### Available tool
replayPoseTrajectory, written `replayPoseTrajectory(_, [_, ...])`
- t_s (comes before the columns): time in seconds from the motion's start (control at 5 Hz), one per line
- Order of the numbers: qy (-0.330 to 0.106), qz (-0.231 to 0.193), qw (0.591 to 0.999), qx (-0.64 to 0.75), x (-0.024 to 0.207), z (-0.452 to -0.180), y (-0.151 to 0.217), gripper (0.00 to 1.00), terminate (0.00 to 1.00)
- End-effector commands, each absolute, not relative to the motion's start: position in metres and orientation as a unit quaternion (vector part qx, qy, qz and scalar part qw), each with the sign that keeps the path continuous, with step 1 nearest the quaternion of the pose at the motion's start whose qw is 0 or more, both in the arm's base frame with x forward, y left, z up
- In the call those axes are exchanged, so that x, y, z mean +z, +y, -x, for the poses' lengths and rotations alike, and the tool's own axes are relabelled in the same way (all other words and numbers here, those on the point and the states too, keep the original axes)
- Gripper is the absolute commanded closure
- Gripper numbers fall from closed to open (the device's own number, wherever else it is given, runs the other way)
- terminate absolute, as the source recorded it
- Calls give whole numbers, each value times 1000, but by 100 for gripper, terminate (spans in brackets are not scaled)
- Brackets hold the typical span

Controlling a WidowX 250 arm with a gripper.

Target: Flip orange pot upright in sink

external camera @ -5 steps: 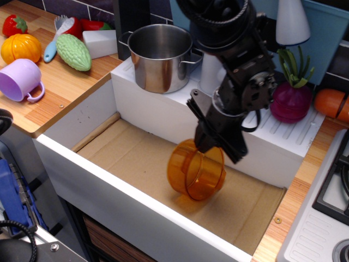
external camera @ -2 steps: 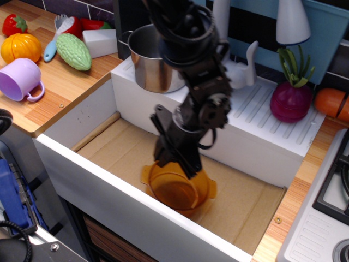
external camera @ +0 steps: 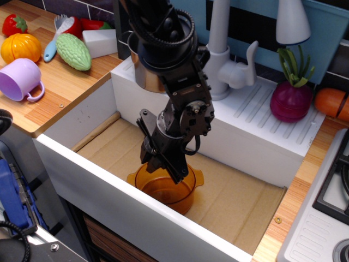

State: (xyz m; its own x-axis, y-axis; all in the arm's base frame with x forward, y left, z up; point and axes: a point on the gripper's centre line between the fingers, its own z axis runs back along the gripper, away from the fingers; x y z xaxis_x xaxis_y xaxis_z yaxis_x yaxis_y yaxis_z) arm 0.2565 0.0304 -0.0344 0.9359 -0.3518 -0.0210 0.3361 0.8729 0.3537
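a second earlier the orange pot [external camera: 165, 187] had hung tipped on its side in mid-air over the right half of the sink [external camera: 82, 117], mouth turned sideways. less than half a second back it had come round nearly level and lower. at this moment it sat with its mouth facing up, its base looking to rest on the brown cardboard floor near the sink's front wall, toward the middle-left. across those frames the arm carried it leftward and down while rotating it. judging by that, the flip itself was essentially done; what remained was likely letting go and backing off without tipping it.

the gripper [external camera: 163, 165] was directly above the pot's far rim, its dark fingers reaching down to the rim edge between the two tab handles. it seemed pinched on the orange pot's rim, though the exact contact was hidden by the finger bodies, so i read that as probable rather than certain. one tab handle stuck out at the left, the other at the right, both about level, which suggested the pot stood flat.

the steel pot [external camera: 140, 71] stood on the white ledge behind the arm, mostly hidden. the white faucet [external camera: 221, 60] and ribbed drainboard [external camera: 262, 112] lay to the right, well apart from the orange pot. a purple onion toy [external camera: 290, 101] sat on the drainboard's far end.
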Motion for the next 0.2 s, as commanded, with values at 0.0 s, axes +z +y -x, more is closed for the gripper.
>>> replayPoseTrajectory(0.0, [-46, -182, 967, -171, -22, -264, 31, 0, 100])
